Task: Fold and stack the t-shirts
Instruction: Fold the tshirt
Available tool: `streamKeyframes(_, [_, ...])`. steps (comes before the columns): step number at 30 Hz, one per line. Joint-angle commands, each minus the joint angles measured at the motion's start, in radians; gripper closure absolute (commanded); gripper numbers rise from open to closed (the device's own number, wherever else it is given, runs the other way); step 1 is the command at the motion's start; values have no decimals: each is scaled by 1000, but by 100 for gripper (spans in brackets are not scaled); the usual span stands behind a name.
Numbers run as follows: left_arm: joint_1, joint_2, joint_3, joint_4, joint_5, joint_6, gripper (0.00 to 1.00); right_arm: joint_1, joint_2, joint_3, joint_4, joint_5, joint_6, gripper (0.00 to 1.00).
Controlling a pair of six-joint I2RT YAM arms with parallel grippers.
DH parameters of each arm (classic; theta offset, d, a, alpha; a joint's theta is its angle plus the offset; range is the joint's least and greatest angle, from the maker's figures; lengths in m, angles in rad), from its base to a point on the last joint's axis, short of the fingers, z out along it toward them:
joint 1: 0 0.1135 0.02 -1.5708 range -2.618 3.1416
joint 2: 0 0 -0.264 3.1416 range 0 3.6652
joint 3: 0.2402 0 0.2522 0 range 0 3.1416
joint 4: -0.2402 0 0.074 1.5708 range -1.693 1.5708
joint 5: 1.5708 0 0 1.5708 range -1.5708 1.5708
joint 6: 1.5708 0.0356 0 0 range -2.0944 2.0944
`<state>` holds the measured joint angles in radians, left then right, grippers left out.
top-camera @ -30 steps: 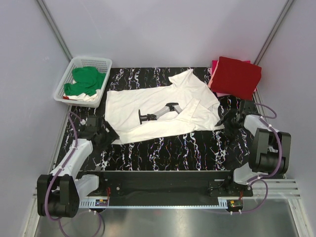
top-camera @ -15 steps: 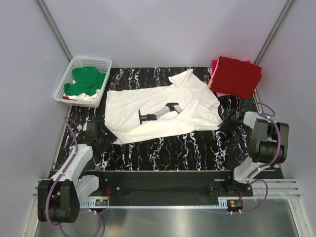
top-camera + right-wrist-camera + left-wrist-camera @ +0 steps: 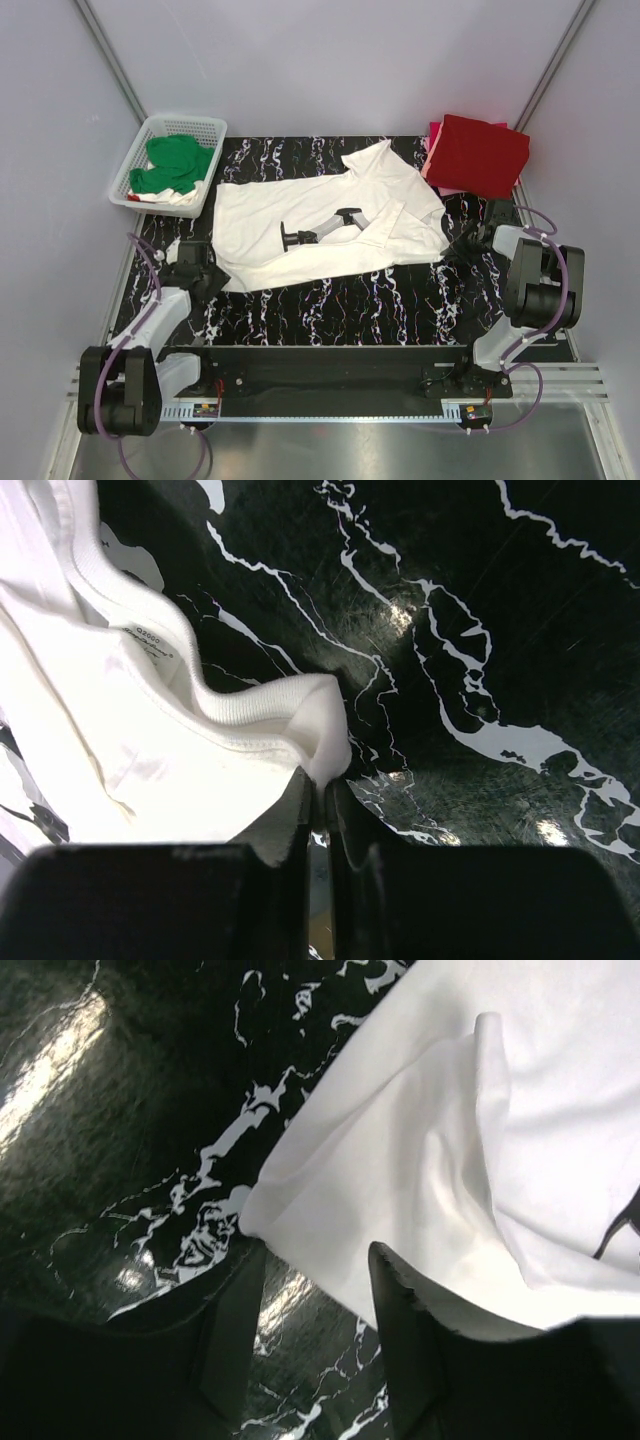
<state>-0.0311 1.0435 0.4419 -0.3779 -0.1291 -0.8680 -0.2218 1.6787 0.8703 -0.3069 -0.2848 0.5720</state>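
A white t-shirt (image 3: 300,215) with a black robot-arm print lies spread on the black marbled table, hem to the left and collar to the right. My left gripper (image 3: 207,272) sits at its near-left hem corner. In the left wrist view the left gripper (image 3: 315,1260) has its jaws apart, with the white t-shirt (image 3: 400,1180) hem edge lying between the fingertips. My right gripper (image 3: 462,243) is at the shirt's right edge. In the right wrist view the right gripper (image 3: 320,785) is shut on the ribbed collar (image 3: 250,708).
A folded red t-shirt (image 3: 478,155) lies on a pink one (image 3: 433,138) at the back right corner. A white lattice basket (image 3: 212,150) at the back left holds a green t-shirt (image 3: 172,165). Grey walls close in both sides.
The right gripper has closed on the shirt's collar edge. The left gripper has shifted to the hem corner and its jaws have narrowed around the cloth edge.
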Motion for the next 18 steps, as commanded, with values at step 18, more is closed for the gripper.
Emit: streamKeyframes(18, [65, -83, 135, -208, -86, 6, 100, -87, -422, -140, -237, 156, 37, 100])
